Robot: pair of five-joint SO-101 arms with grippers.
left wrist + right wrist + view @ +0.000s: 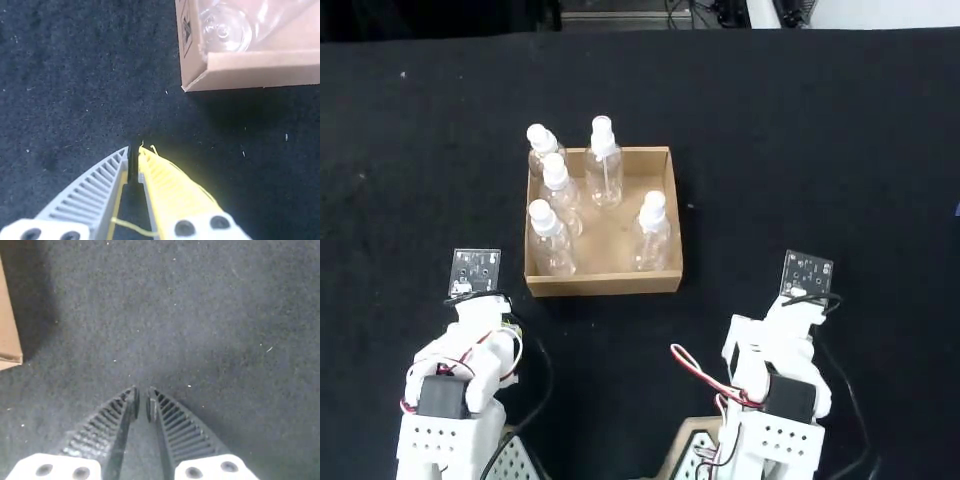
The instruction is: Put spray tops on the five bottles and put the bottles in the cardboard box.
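Observation:
The cardboard box [603, 282] sits open-topped at the table's middle. Several clear bottles stand upright inside it, each with a white spray top; one [604, 160] is at the back and another [652, 228] is near the front right. My left gripper [134, 150] rests shut and empty above the black cloth, just short of the box's near left corner [240, 70], where a bottle's base [225, 30] shows. My right gripper [141, 394] is shut and empty too, with the box's edge [7, 330] off to its side.
Black cloth [820, 150] covers the whole table. The left arm [460, 370] and right arm [780, 370] are folded back at the front edge, either side of the box. Red and white cables [705, 385] trail between the arm bases.

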